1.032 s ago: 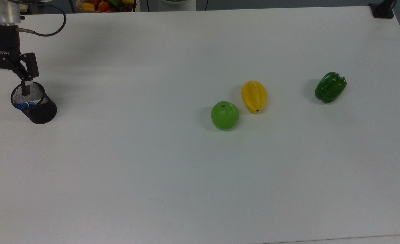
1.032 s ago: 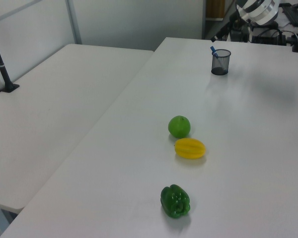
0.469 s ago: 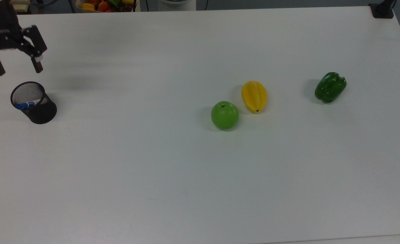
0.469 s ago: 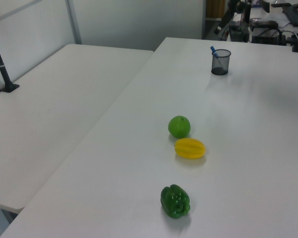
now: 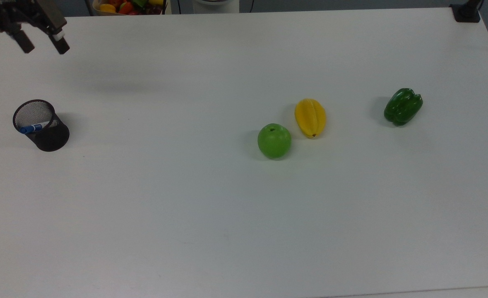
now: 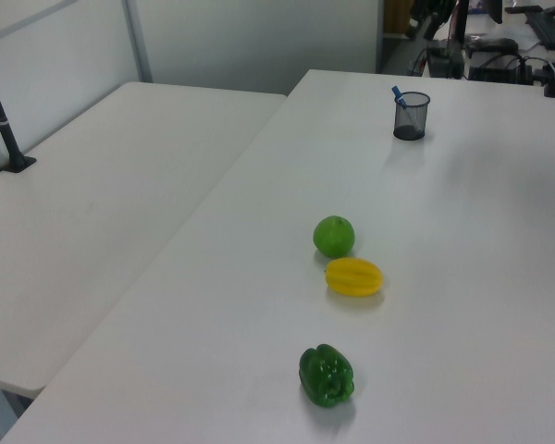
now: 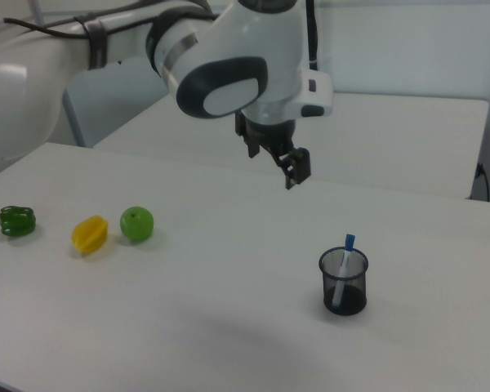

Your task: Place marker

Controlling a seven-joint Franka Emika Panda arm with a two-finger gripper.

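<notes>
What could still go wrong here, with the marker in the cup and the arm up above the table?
The marker leans on the rim of the black mesh cup, its cap sticking out; a knock might tip both over. The open gripper hangs fairly close to the cup, so a low pass could clip that cap. The apple lies far off, unlikely to be hit.

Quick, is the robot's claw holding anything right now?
Gripper: open and holding nothing, up above the table. The marker stands in the black mesh cup.

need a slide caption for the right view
Marker standing in the mesh cup; the gripper hangs above, empty, jaws open.
</notes>
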